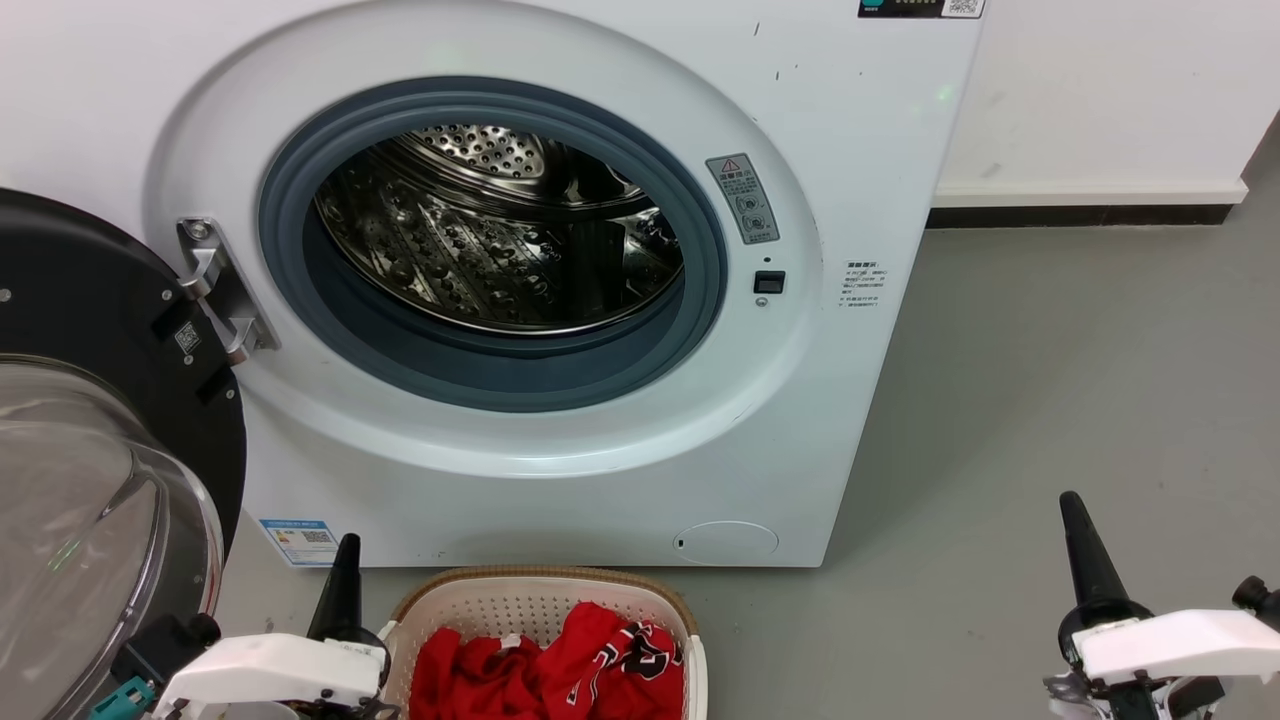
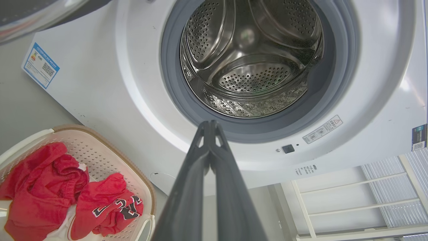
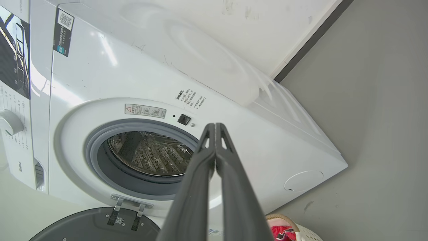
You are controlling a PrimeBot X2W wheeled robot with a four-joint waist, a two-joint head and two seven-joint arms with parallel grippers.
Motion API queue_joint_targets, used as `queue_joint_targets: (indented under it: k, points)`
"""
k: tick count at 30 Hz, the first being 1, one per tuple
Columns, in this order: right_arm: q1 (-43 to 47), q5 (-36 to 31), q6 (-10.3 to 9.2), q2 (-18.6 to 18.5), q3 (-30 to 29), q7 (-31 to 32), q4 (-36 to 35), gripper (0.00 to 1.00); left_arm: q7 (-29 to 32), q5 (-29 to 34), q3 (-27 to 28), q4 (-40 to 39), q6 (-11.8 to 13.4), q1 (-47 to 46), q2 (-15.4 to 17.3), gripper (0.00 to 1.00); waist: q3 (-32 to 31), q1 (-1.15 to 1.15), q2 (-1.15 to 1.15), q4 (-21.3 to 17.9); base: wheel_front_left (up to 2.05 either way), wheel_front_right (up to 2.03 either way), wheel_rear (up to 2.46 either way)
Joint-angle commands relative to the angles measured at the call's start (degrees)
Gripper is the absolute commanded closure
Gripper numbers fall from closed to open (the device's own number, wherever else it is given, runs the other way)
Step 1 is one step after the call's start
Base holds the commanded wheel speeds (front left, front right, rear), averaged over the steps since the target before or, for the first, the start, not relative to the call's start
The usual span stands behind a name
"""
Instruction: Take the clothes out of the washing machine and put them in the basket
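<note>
Left gripper [image 2: 209, 129]: two long dark fingers pressed together up to the tips, with nothing held between them. It is seen at the lower left of the head view, just beside the left end of the basket, pointing up toward the machine front.

Right gripper [image 3: 214, 129]: likewise clenched and empty. It is placed at the lower right of the head view, over bare grey floor [image 1: 1050, 400] and well apart from the basket.

Basket [image 1: 540, 577]: cream, perforated, tan-rimmed. It is set on the floor directly in front of the washing machine, below the porthole.

Clothes [image 1: 560, 665]: two red garments, both lying inside the basket, crumpled side by side and touching. Black-and-white lettering is seen on the one toward the robot's right, and a little white with the other.

Washing machine [image 1: 600, 480]: the door [image 1: 90, 300] stands open at the left and the grey gasket [image 1: 500, 375] is uncovered. The steel drum [image 1: 500, 250] is bare wherever it can be seen. Its lowest front part is hidden behind the gasket lip.

Step in hand: judged to be the last, with unloading apparently done and both arms held clear of the porthole.

Next move: no further grasp is called for on this reading. At most a check of the hidden drum floor is warranted, and a gripper would have to be opened before anything found there could be taken.
</note>
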Motion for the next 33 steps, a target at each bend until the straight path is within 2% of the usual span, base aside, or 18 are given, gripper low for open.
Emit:
queue_joint_targets:
  k: [1,33]
  points:
    - [-1.5,1.9,-0.01,-0.4,-0.1,0.4,-0.2,1.00,0.5,-1.7,0.3,-0.3,-0.4,-1.5,0.2,1.00,0.0,0.00,0.00,0.0,0.00,0.00,0.00]
    - [-4.1,20.8,-0.02,-0.2,-1.1,5.0,1.5,1.00,4.9,-20.4,2.0,1.1,-3.0,-4.2,-0.4,1.00,0.7,0.00,0.00,0.4,0.00,0.00,0.00]
